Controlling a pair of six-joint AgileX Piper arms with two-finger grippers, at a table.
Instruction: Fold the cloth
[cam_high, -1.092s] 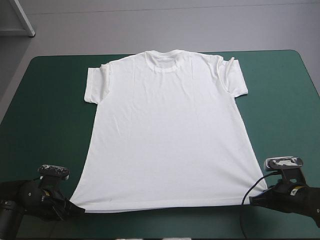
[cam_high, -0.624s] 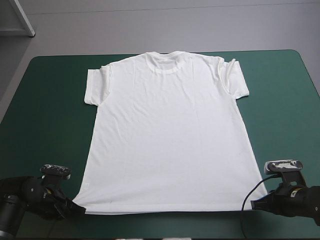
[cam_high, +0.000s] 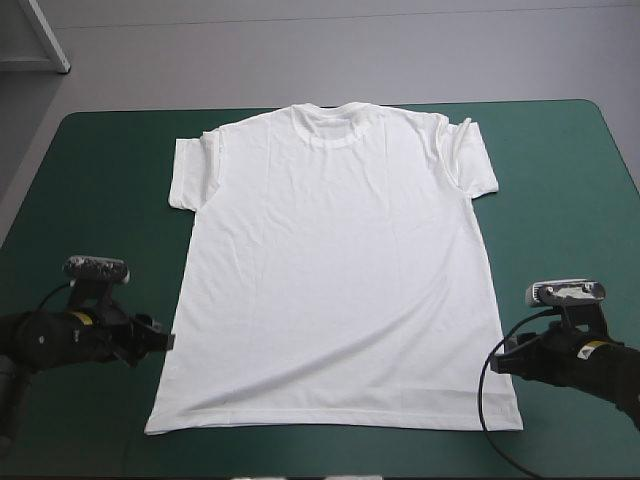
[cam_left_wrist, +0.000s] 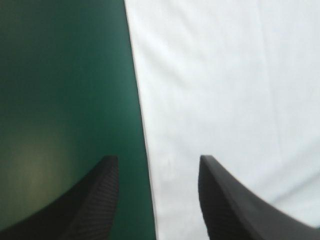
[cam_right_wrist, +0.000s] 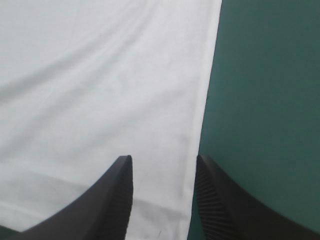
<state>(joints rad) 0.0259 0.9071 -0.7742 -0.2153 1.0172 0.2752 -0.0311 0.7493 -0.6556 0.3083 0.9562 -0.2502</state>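
The white short-sleeved T-shirt (cam_high: 335, 270) lies spread flat mid-frame on the teal-green table cover (cam_high: 90, 200), collar toward the top. Lower left, the left gripper (cam_high: 160, 340) has its black fingers apart astride the shirt's side edge; lower right, the right gripper (cam_high: 497, 362) likewise.

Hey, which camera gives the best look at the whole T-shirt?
The high view: the T-shirt lies spread flat, collar to hem, both sleeves showing. Each wrist view shows only a strip along one side edge.
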